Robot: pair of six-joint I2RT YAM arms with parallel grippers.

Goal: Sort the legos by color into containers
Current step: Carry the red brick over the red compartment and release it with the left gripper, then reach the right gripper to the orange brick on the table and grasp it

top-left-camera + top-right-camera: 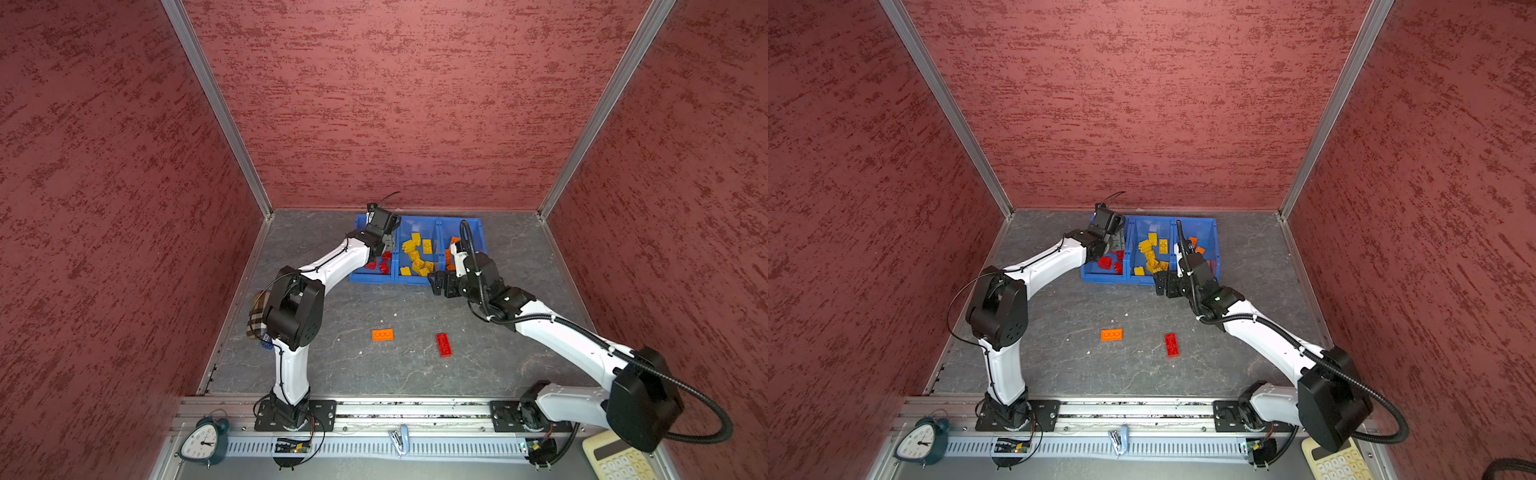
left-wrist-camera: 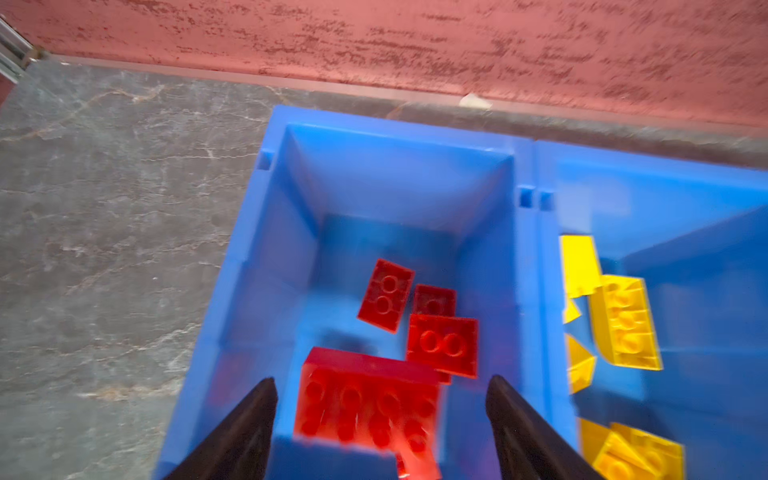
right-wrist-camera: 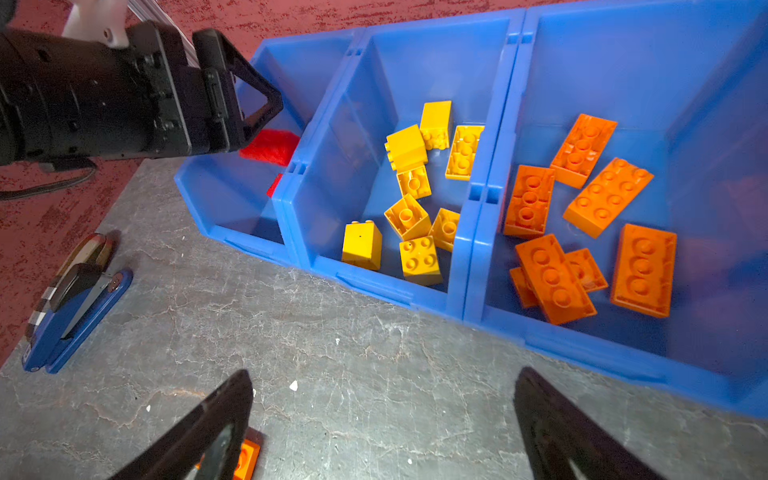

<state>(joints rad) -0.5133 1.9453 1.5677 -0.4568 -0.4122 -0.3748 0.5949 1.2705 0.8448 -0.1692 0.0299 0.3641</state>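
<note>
Sorting nearly done. Three joined bright blue plastic bins (image 1: 417,222) sit in a row at the far edge of the grey marbled table (image 1: 353,374). The left bin holds red studded plastic bricks (image 2: 442,345), the middle bin yellow bricks (image 3: 407,145), the right bin orange bricks (image 3: 606,197); no colours mixed as far as visible. Not yet sorted: one orange oblong brick (image 1: 382,335) and one red oblong brick (image 1: 444,345), lying flat and apart on the middle of the table. Left gripper (image 2: 380,382) hangs over the left bin, arm reaching from the near edge with elbow raised and wrist tipped down. Its fingers are spread, with a blurred large red brick (image 2: 370,399) between them and a gap on each side (not gripped, probably dropping). Right gripper (image 3: 384,374) hovers high over bare table just in front of the bins' front lip, forearm stretched from the near right corner, fingers wide apart with nothing between them.
</note>
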